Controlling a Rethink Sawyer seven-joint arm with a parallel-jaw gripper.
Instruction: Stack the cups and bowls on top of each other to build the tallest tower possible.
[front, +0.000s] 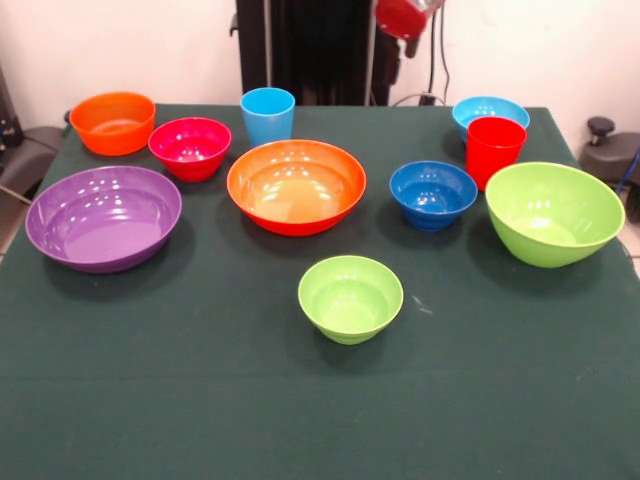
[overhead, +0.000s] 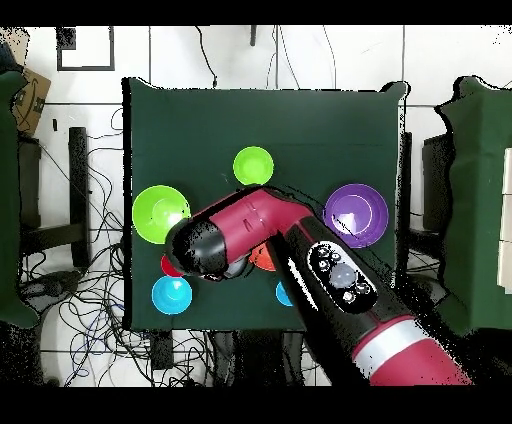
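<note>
Nearest the camera in the front view sat the small lime bowl (front: 350, 298), alone on the green table (front: 200, 400), upright and empty. Behind it stood the large orange bowl (front: 296, 186) at the middle. To its right was the dark blue bowl (front: 433, 194), then the large lime bowl (front: 553, 213) near the right edge, standing upright. The red cup (front: 494, 150) stood just behind and between those two, in front of the light blue bowl (front: 490, 110), which it partly hid. Left of the middle lay the purple bowl (front: 104, 216), with the magenta bowl (front: 190, 147) and the small orange bowl (front: 113, 122) behind it; those two sat close together, though contact could not be made out. The light blue cup (front: 267, 115) stood upright behind the large orange bowl. Nothing was stacked; every piece rested separately on the cloth.

The arm (overhead: 330, 275) reached over the table's near half in the overhead view, covering the large orange bowl, the dark blue bowl and most of the red cup. In the front view only a red part of it (front: 403, 17) showed at the top edge, up and left of the light blue bowl. The gripper itself could not be made out, so its opening and any hold could not be told.
</note>
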